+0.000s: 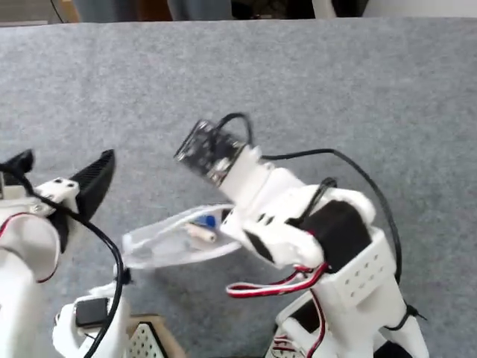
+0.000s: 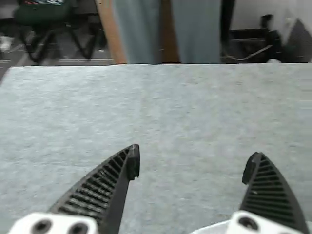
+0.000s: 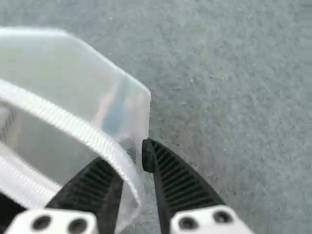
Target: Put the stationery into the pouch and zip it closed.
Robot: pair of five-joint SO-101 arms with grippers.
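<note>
So the right gripper (image 3: 141, 157) pinches the clear pouch (image 3: 73, 92) edge, left gripper (image 2: 193, 163) spread wide over the bench (image 2: 156, 105).

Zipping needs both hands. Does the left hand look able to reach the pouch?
Likely yes: the left hand, open, has nothing between it and the pouch, held by the right hand.

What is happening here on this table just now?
The right end effector is shut on the edge of the clear pouch, next to its zipper. Some stationery is inside the pouch, and the two zipper sides look apart, so it seems not yet zipped. The left end effector is open and holds nothing, above the grey table beside the pouch.
</note>
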